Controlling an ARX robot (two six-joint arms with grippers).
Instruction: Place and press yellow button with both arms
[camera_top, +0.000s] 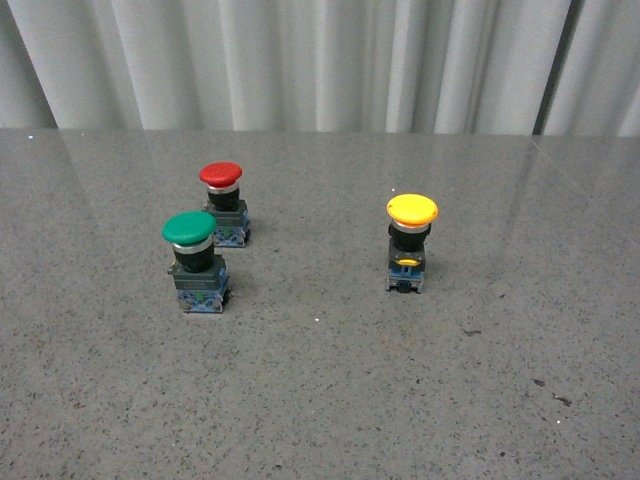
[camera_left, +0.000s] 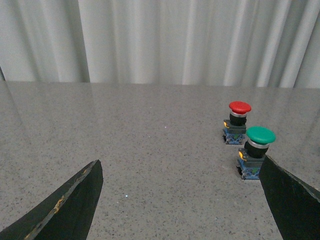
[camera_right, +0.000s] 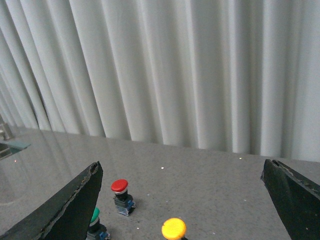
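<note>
- Yellow button (camera_top: 410, 244): stands upright on the grey table (camera_top: 320, 400), right of the middle and about midway between the near and far edges. Nothing touches it.
- Green button (camera_top: 195, 262) and red button (camera_top: 222, 205): upright and near each other, left of the middle and well apart from the yellow one.
- Left gripper (camera_left: 180, 160): jaws spread wide and holding nothing. It sits low over the table, with the green and red buttons ahead of one finger.
- Right gripper (camera_right: 181, 164): jaws spread wide and holding nothing. It sits higher and points about level, with the yellow cap low in its view.
- Neither arm appears in the front view.
- Handling, judged: a small, rigid, light unit. The wide cap over a narrow base makes it likely to tip under a sideways push, and the domed cap looks smooth, so it offers a poor hold.
- Recommended hold: the flat sides of the black body or contact block, below the collar. That leaves the cap free for a straight downward press by the other arm.
</note>
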